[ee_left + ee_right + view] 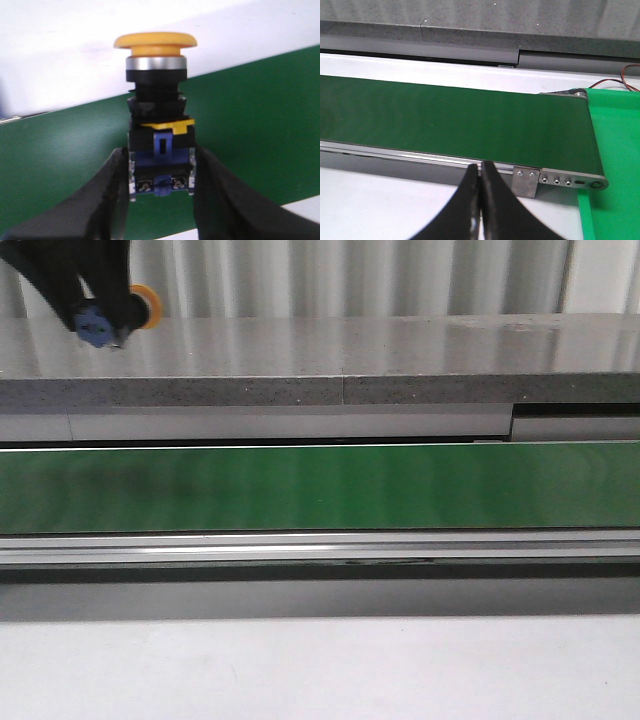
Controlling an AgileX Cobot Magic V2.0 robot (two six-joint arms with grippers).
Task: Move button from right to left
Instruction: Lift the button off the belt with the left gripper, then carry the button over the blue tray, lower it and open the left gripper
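The button (157, 100), with its yellow cap, black collar and blue body with metal terminals, is held between the black fingers of my left gripper (161, 172), above the green conveyor belt (250, 125). In the front view the left gripper (105, 315) is at the top left corner, raised in the air, with the button's blue body and yellow cap (148, 305) showing. My right gripper (481, 172) is shut and empty, over the white table in front of the belt's near rail. It is not in the front view.
The green belt (320, 487) runs across the front view, with a metal rail (320, 545) before it and a grey stone ledge (320, 365) behind. A bright green mat (615, 150) lies at the belt's right end, with a metal bracket (526, 181) on the rail.
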